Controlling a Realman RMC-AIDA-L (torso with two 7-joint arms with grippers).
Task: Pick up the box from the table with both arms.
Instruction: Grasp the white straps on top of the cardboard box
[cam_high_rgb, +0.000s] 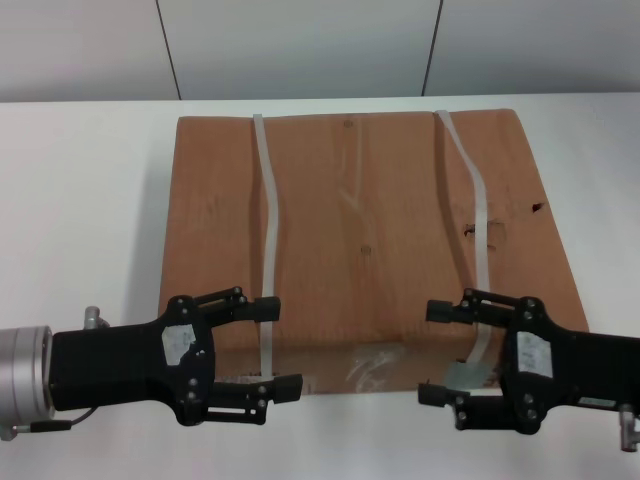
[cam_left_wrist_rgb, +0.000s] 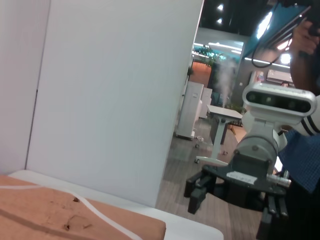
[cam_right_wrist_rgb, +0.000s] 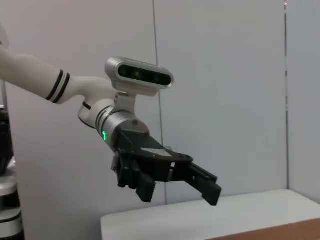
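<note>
The large brown cardboard box lies flat on the white table, with two pale grey straps running front to back. My left gripper is open above the box's front left edge and points right. My right gripper is open above the front right edge and points left. Neither holds anything. The left wrist view shows the box top and the right gripper beyond it. The right wrist view shows the left gripper open, above the table and a box corner.
Bare tabletop lies on both sides of the box. A white panelled wall stands behind the table. In the left wrist view a person in blue stands past the right arm, with an open room behind.
</note>
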